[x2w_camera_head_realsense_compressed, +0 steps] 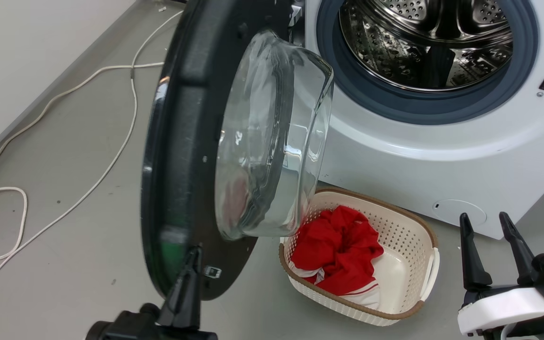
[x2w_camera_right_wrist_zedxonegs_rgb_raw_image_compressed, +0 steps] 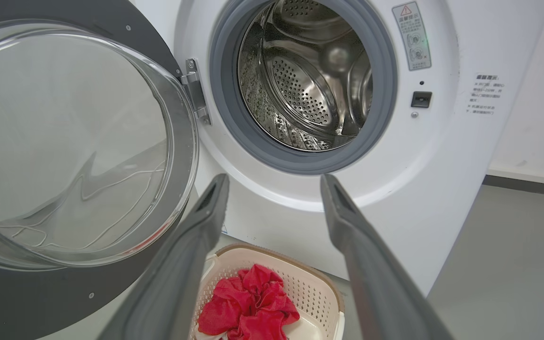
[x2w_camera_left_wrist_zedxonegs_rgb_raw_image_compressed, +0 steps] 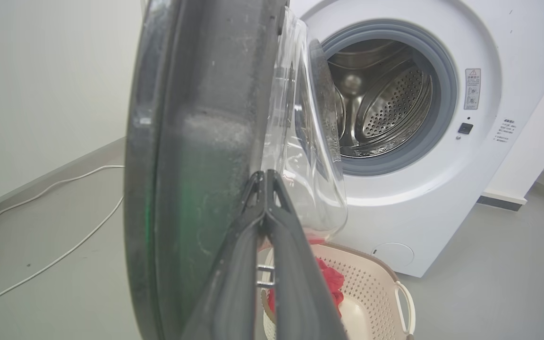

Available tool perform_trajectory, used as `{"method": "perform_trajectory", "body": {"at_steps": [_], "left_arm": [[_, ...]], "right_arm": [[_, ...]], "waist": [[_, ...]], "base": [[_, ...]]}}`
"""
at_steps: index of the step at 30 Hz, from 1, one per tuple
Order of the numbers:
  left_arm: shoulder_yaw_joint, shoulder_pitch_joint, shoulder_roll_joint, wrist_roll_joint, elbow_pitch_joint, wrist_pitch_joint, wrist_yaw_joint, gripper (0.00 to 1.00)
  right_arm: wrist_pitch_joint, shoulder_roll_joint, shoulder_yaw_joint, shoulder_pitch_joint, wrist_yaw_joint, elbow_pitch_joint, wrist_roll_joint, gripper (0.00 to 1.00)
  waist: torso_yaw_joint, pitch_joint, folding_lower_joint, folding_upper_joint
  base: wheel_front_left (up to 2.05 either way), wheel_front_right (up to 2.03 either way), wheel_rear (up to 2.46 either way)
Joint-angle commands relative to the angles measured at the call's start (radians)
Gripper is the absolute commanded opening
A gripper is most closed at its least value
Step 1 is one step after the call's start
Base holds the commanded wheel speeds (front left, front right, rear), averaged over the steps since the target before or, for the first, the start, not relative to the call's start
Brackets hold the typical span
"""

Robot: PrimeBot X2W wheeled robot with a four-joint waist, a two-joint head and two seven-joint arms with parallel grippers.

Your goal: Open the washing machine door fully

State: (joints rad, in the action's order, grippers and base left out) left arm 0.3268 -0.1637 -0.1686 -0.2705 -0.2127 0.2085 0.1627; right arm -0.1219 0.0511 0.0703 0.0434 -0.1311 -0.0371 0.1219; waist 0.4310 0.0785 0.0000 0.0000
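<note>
Left fingers [x2w_camera_head_realsense_compressed: 188, 278] [x2w_camera_left_wrist_zedxonegs_rgb_raw_image_compressed: 291, 264] pressed together tip to tip, nothing clamped between them. Their tips lie over the lower black rim of the washing machine door [x2w_camera_head_realsense_compressed: 177, 141] [x2w_camera_left_wrist_zedxonegs_rgb_raw_image_compressed: 196, 141] [x2w_camera_right_wrist_zedxonegs_rgb_raw_image_compressed: 17, 293], on its inner face, just beside a small metal latch [x2w_camera_head_realsense_compressed: 211, 271]; whether they press on the rim cannot be told. Right fingers [x2w_camera_head_realsense_compressed: 471, 257] [x2w_camera_right_wrist_zedxonegs_rgb_raw_image_compressed: 191, 255] spread wide and empty, well apart from the door, pointing at the white front of the washing machine [x2w_camera_head_realsense_compressed: 418, 160] [x2w_camera_left_wrist_zedxonegs_rgb_raw_image_compressed: 442, 198] [x2w_camera_right_wrist_zedxonegs_rgb_raw_image_compressed: 442, 165]. The door hangs open on its metal hinge [x2w_camera_right_wrist_zedxonegs_rgb_raw_image_compressed: 195, 89], swung out roughly square to the machine front, so that from the left fingers it appears almost edge-on. Its bulging clear glass bowl [x2w_camera_head_realsense_compressed: 272, 141] [x2w_camera_left_wrist_zedxonegs_rgb_raw_image_compressed: 310, 179] [x2w_camera_right_wrist_zedxonegs_rgb_raw_image_compressed: 64, 141] faces the side of the right fingers. Beyond the right fingers, the perforated steel drum [x2w_camera_head_realsense_compressed: 423, 47] [x2w_camera_left_wrist_zedxonegs_rgb_raw_image_compressed: 395, 104] [x2w_camera_right_wrist_zedxonegs_rgb_raw_image_compressed: 310, 80] stands uncovered inside its grey rubber gasket [x2w_camera_head_realsense_compressed: 423, 106] [x2w_camera_right_wrist_zedxonegs_rgb_raw_image_compressed: 225, 94]. Between the two pairs of fingers, on the floor [x2w_camera_head_realsense_compressed: 64, 264] at the foot of the machine and partly below the glass bowl, a pale perforated basket [x2w_camera_head_realsense_compressed: 423, 236] [x2w_camera_left_wrist_zedxonegs_rgb_raw_image_compressed: 371, 288] [x2w_camera_right_wrist_zedxonegs_rgb_raw_image_compressed: 319, 293] holds a crumpled red cloth [x2w_camera_head_realsense_compressed: 338, 245] [x2w_camera_left_wrist_zedxonegs_rgb_raw_image_compressed: 331, 283] [x2w_camera_right_wrist_zedxonegs_rgb_raw_image_compressed: 253, 307] with white trim. On the outer side of the left fingers, a white cable [x2w_camera_head_realsense_compressed: 133, 108] trails across the grey floor
</note>
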Motion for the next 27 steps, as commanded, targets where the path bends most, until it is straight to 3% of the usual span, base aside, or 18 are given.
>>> {"method": "perform_trajectory", "body": {"at_steps": [1,18,27], "left_arm": [[-0.026,0.018,-0.008,-0.011,0.015,0.01,0.009,0.0],[-0.275,0.162,-0.065,-0.107,0.16,0.056,-0.001,0.0],[-0.443,0.281,-0.093,-0.166,0.283,0.057,-0.061,0.0]], "right_arm": [[0.005,-0.002,0.0,-0.016,0.001,-0.008,-0.009,1.0],[0.044,-0.002,0.003,-0.051,0.001,-0.062,-0.042,1.0],[0.066,-0.002,0.008,-0.069,0.001,-0.092,-0.064,1.0]], "waist": [[0.006,0.006,0.0,0.0],[-0.023,0.106,0.0,0.0],[-0.038,0.172,0.0,0.0]], "base": [[0.0,0.0,0.0],[0.0,0.0,0.0],[0.0,0.0,0.0]]}}
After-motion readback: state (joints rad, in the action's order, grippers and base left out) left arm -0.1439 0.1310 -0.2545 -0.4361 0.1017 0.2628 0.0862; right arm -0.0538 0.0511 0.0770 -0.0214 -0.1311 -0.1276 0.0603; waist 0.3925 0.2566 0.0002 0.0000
